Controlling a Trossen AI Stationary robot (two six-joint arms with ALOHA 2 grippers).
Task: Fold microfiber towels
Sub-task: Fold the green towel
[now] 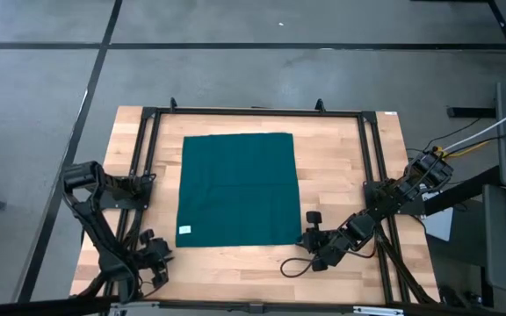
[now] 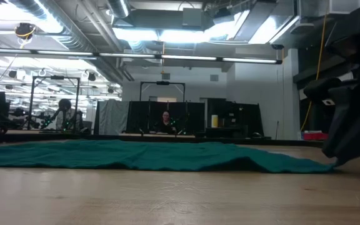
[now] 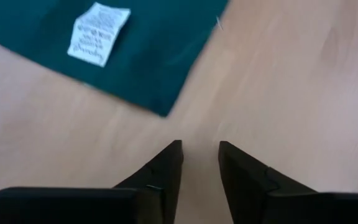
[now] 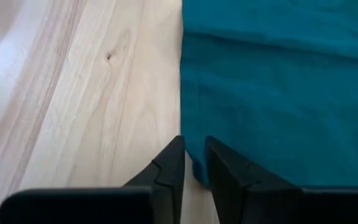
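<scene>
Plainly, no fold showed: the microfiber towel (image 1: 237, 190) lay flat mid-frame on the table (image 1: 341, 175), the left gripper (image 3: 199, 163) narrowly parted and empty near its tagged corner, the right gripper (image 4: 194, 163) narrowly parted at its lower-right corner.

The towel (image 1: 237, 190) lies flat on the table (image 1: 341, 184), left gripper (image 1: 158, 256) and right gripper (image 1: 313, 239) near its front corners.
</scene>
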